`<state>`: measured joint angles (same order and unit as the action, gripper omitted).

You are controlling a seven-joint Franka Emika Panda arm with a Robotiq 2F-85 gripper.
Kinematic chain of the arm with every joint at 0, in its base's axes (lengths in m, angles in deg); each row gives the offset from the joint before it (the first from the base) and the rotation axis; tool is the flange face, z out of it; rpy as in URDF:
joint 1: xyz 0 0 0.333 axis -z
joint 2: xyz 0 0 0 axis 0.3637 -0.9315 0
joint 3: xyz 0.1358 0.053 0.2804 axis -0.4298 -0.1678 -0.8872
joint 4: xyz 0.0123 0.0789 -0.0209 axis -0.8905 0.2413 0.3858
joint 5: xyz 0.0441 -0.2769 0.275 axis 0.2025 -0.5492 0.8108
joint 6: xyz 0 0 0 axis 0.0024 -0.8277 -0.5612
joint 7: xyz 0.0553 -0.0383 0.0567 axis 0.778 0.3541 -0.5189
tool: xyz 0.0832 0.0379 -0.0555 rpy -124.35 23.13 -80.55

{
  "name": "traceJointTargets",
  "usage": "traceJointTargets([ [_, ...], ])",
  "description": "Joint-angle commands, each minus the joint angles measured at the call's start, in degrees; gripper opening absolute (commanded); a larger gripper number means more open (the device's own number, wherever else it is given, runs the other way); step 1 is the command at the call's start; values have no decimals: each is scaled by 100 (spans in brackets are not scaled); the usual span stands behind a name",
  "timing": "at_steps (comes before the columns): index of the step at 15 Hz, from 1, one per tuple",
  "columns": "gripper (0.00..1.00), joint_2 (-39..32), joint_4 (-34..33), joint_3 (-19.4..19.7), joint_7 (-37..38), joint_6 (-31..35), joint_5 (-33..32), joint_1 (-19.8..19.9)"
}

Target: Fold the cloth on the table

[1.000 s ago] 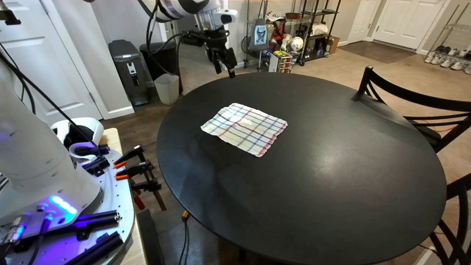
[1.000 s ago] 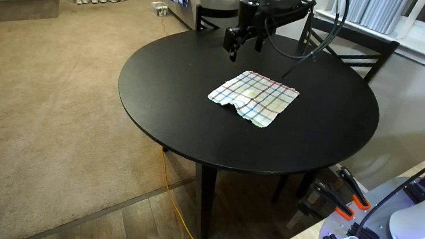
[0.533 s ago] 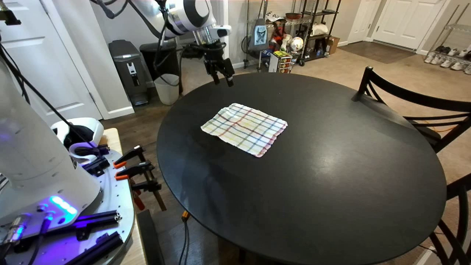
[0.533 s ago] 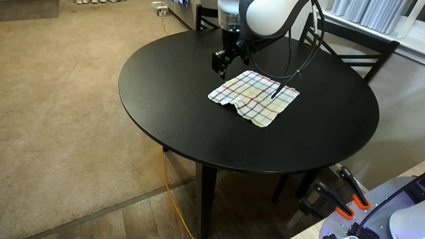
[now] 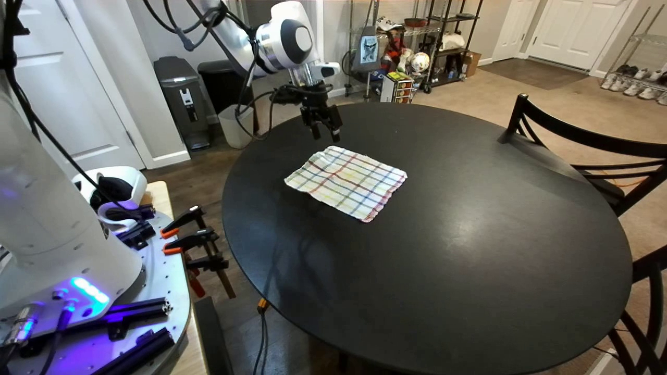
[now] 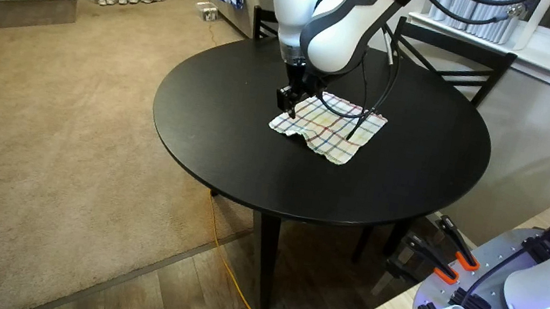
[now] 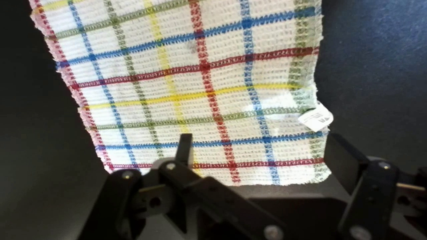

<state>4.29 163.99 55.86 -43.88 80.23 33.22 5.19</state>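
Lower than a second ago, the Panda arm (image 5: 276, 44) reaches down from the upper left of an exterior view. The round black table (image 5: 443, 260) fills centre and right; mid-frame on it lies the plaid dish-towel (image 5: 348, 183), laid out, one edge wavy. Along the wrist view's bottom, the Robotiq gripper (image 7: 259, 141) has its jaws wide apart, dish-towel showing between; a white label (image 7: 316, 117) juts from the cloth's right edge.
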Motion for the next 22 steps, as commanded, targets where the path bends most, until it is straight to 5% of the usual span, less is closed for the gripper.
traceJointTargets([
  [1,100,-353,-272,185,-87,-116,-34,-173],
  [22,100,-764,-957,-139,-1873,-1660,810,-117],
])
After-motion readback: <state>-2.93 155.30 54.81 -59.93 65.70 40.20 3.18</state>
